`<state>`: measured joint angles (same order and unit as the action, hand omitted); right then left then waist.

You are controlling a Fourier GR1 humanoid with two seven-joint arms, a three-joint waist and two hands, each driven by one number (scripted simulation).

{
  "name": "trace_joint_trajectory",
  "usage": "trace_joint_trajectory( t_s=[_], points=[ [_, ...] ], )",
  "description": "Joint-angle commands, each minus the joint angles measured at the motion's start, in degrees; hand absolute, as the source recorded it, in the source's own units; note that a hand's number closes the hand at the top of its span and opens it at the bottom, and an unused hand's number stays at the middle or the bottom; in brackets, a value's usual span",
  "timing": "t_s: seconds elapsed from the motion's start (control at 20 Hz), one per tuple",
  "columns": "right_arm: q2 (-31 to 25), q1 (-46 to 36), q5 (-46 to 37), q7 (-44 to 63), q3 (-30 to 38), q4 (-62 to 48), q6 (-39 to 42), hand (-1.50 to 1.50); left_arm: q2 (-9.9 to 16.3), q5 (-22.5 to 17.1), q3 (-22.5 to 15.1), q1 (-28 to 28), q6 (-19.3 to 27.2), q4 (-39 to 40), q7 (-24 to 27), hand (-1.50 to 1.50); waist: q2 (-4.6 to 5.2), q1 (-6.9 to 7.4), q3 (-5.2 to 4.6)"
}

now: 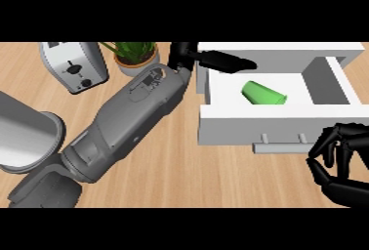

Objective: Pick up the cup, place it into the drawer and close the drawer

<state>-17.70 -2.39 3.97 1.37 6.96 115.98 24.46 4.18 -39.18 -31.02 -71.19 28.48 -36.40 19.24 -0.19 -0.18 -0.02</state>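
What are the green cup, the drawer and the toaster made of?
The green cup looks like smooth plastic: one flat bright colour, soft sheen. The drawer seems painted wood or plastic: plain matte white, thick walls. The toaster looks like brushed metal: silvery grey with pale reflections. These are guesses from looks only.

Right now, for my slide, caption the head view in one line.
Green cup lies inside the open drawer, left hand above its back edge, right hand curled near the handle.
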Motion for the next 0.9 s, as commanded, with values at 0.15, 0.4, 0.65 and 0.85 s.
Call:
trace_joint_trajectory(
  t_s=[0.15,0.4,0.65,0.85],
  points=[
    [-0.8,0.3,-10.4,0.8,-2.2,-0.1,-1.9,1.50,7.8,1.2,1.1,7.9,0.3,-13.6,-5.5,-1.50,-0.33,1.41,0.00],
    [2.4,-2.7,-20.3,0.7,-7.4,-3.7,-6.7,1.50,13.9,0.4,4.5,12.6,-1.8,-21.4,-8.7,-1.50,-0.16,1.60,0.01],
    [1.0,-3.2,-32.9,-7.6,-12.0,-13.4,-10.8,1.50,18.1,-0.4,5.2,22.5,-3.8,-29.6,-7.5,-1.50,-0.06,2.54,0.04],
    [-1.0,-6.5,-42.0,-9.0,-17.0,-20.3,-12.6,1.50,21.3,-1.4,7.6,26.2,-5.9,-31.2,-7.6,-1.50,0.22,2.41,0.02]
  ],
)
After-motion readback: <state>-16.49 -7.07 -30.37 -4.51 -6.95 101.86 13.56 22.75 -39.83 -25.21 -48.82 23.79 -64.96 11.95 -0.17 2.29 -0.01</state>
